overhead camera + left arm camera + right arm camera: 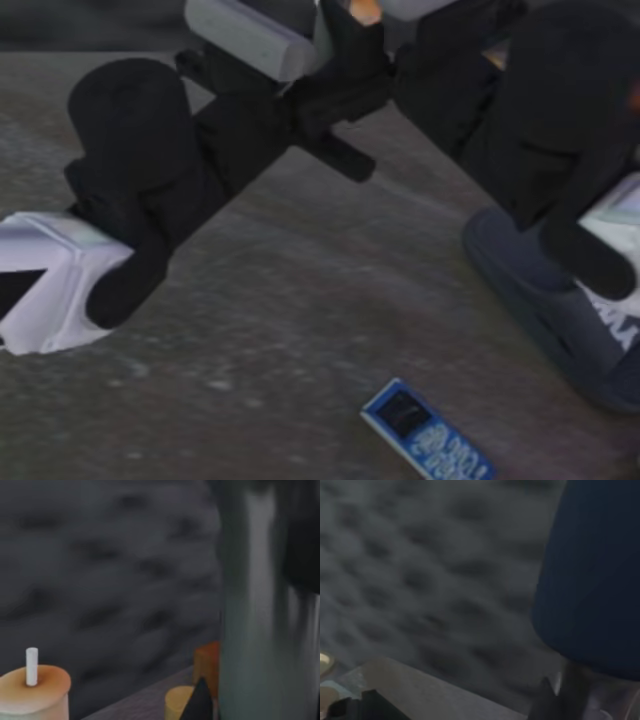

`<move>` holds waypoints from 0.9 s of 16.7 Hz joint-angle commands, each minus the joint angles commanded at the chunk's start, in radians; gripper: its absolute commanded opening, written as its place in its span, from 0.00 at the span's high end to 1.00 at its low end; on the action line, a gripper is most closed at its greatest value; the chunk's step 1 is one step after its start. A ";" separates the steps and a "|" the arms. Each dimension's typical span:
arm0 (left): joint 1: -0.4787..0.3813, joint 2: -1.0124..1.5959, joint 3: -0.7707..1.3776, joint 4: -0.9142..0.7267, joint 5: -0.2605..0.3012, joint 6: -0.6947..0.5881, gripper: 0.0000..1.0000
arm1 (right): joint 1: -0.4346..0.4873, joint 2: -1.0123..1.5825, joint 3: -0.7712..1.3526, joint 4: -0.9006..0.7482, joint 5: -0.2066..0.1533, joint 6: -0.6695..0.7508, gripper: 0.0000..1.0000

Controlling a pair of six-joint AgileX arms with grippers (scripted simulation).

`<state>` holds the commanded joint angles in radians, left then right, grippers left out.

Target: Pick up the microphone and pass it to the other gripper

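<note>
Grey-brown mottled tabletop (300, 330), with both arms meeting at its far edge in the top view.

1. Left gripper (335, 110) and right gripper (430, 75) sit close together, nearly tip to tip. From above you cannot make out the microphone between the black links.
2. The wrist views place it. The left wrist view is filled on one side by the grey handle of the microphone (260, 605), right against that gripper. The right wrist view shows the navy foam head (592, 580) just beside its own gripper, with the silver collar under it.
3. Judgement: the long axis runs across the gap between the two grippers, handle end toward your left gripper and head end toward your right. Both are about equally near, so this looks like the handover.
4. Grip state: you cannot tell for either gripper; no view shows a closed hold or a clear gap.
5. Bystanders: a blue-and-white phone (428, 432), a dark oval object (540, 290) under the right arm, and a candle-like cylinder (32, 690).
</note>
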<state>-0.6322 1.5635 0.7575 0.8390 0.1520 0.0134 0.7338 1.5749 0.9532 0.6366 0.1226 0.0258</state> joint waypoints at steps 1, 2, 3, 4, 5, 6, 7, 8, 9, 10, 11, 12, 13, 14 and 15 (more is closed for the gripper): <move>0.000 0.000 0.000 0.000 0.000 0.000 1.00 | -0.004 0.025 0.024 0.003 -0.004 0.000 0.00; 0.000 0.000 0.000 0.000 0.000 0.000 1.00 | -0.007 0.039 0.038 0.006 -0.006 0.000 0.00; 0.000 0.000 0.000 0.000 0.000 0.000 1.00 | -0.007 0.043 0.042 0.006 -0.007 0.000 0.00; 0.000 0.000 0.000 0.000 0.000 0.000 1.00 | -0.007 0.043 0.042 0.006 -0.007 0.000 0.00; 0.000 0.000 0.000 0.000 0.000 0.000 1.00 | -0.007 0.043 0.042 0.006 -0.007 0.000 0.00; 0.000 0.000 0.000 0.000 0.000 0.000 1.00 | -0.007 0.043 0.042 0.006 -0.007 0.000 0.00; 0.000 0.000 0.000 0.000 0.000 0.000 1.00 | -0.007 0.043 0.042 0.006 -0.007 0.000 0.08; 0.000 0.000 0.000 0.000 0.000 0.000 1.00 | -0.007 0.043 0.042 0.006 -0.007 0.000 0.15; 0.000 0.000 0.000 0.000 0.000 0.000 1.00 | -0.007 0.043 0.042 0.006 -0.007 0.000 0.23; 0.000 0.000 0.000 0.000 0.000 0.000 1.00 | -0.007 0.043 0.042 0.006 -0.007 0.000 0.30; 0.000 0.000 0.000 0.000 0.000 0.000 1.00 | -0.007 0.043 0.042 0.006 -0.007 0.000 0.38; 0.000 0.000 0.000 0.000 0.000 0.000 1.00 | -0.007 0.043 0.042 0.006 -0.007 0.000 0.45; 0.000 0.000 0.000 0.000 0.000 0.000 1.00 | -0.007 0.043 0.042 0.006 -0.007 0.000 0.53; 0.000 0.000 0.000 0.000 0.000 0.000 1.00 | -0.007 0.043 0.042 0.006 -0.007 0.000 0.60; 0.000 0.000 0.000 0.000 0.000 0.000 1.00 | -0.007 0.043 0.042 0.006 -0.007 0.000 0.68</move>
<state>-0.6322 1.5635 0.7575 0.8390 0.1520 0.0134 0.7265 1.6179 0.9954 0.6427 0.1158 0.0259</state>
